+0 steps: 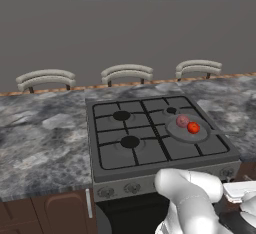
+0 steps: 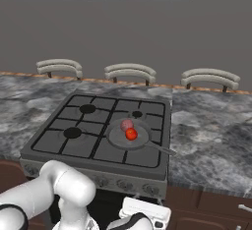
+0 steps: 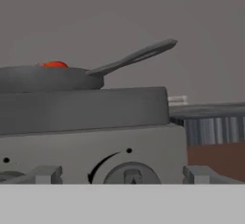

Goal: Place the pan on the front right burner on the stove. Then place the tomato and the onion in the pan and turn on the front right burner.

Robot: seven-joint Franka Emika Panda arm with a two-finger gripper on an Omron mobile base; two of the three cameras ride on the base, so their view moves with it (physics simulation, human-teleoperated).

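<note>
The dark grey pan (image 1: pixel 176 131) sits on the stove (image 1: pixel 115 150) at its front right, covering the front right burner. In the pan lie the pinkish onion (image 1: pixel 182 121) and, touching it, the red tomato (image 1: pixel 193 127); from the right they are the tomato and the onion. My gripper (image 3: pixel 123 175) is open, low in front of the stove's front panel (image 3: pixel 86 137). Its fingertips (image 3: pixel 48 174) stand either side of a round knob (image 3: pixel 131 170). Above are the pan's rim (image 3: pixel 48 79) and the tomato's top (image 3: pixel 55 64).
The pan handle (image 3: pixel 139 55) juts out past the stove's right front corner. More knobs (image 1: pixel 132 188) line the front panel. Marble counter (image 1: pixel 40 143) flanks the stove on both sides, with brown cabinets (image 1: pixel 50 213) below. Stool backs (image 1: pixel 127 72) stand behind the counter.
</note>
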